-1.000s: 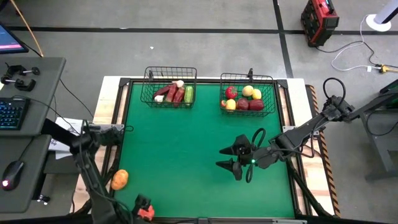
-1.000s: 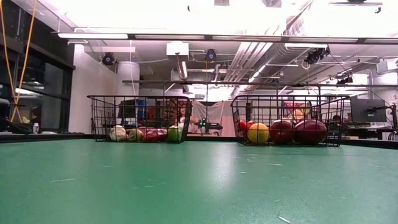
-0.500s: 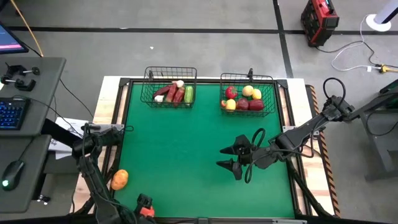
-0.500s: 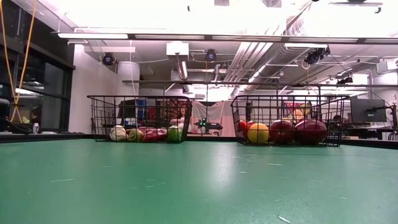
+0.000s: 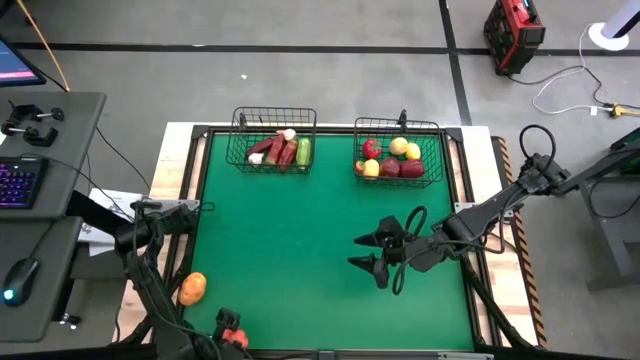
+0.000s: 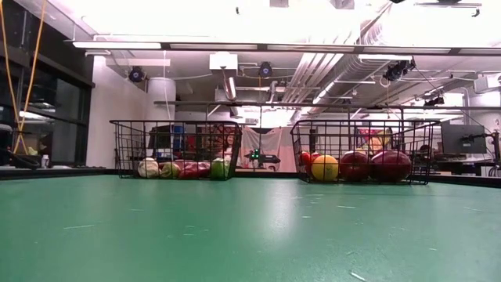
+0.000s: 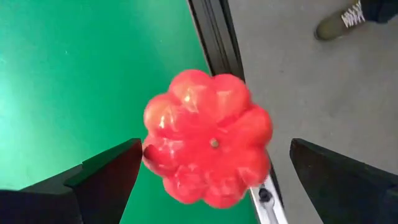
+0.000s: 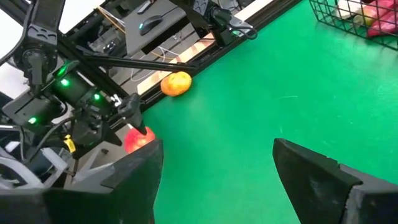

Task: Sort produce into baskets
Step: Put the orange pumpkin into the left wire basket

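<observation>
A red ribbed produce piece lies at the table's near edge, left of the middle, partly over the black frame rail. My left gripper hangs over it, pointing down and open, with one finger on either side. An orange piece lies on the green mat by the left edge. Two black wire baskets stand at the far edge. The left one holds red, white and green pieces, and the right one holds red and yellow pieces. My right gripper hovers open over the mat, right of the middle.
A raised black frame runs around the green mat. A desk with a keyboard and mouse stands to the left of the table. A person's shoe shows on the floor past the near edge. There is bare mat between the baskets and the grippers.
My left gripper has sunk toward the red piece at the near edge, staying open. The right arm has kept still.
</observation>
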`<state>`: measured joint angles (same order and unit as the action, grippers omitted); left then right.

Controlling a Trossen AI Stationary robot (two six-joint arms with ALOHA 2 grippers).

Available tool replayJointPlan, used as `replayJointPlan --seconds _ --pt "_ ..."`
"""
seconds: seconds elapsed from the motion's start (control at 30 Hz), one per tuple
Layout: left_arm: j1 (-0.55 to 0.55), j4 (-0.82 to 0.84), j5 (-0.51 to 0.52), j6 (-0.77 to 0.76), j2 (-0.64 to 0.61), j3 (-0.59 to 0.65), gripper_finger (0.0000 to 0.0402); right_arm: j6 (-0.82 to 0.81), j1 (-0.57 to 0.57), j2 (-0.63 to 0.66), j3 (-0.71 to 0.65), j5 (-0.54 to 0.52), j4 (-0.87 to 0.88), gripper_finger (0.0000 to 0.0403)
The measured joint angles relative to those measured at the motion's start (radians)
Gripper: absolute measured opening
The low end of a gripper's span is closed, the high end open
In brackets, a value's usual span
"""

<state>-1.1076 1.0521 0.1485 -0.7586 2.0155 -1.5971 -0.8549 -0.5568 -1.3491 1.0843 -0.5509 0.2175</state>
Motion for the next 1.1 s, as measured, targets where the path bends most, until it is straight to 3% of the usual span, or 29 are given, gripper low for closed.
replayJointPlan --seconds 0.6,1.1 --pt "0.017 -0.133 0.017 -0.025 0.000 0.155 0.0399 -0.003 0.000 0.000 0.000 -0.004 0.020 0.0296" --pt "0.088 -0.133 0.012 -0.052 0.000 0.158 0.0399 -0.008 0.000 0.000 0.000 -0.004 0.026 0.0296"
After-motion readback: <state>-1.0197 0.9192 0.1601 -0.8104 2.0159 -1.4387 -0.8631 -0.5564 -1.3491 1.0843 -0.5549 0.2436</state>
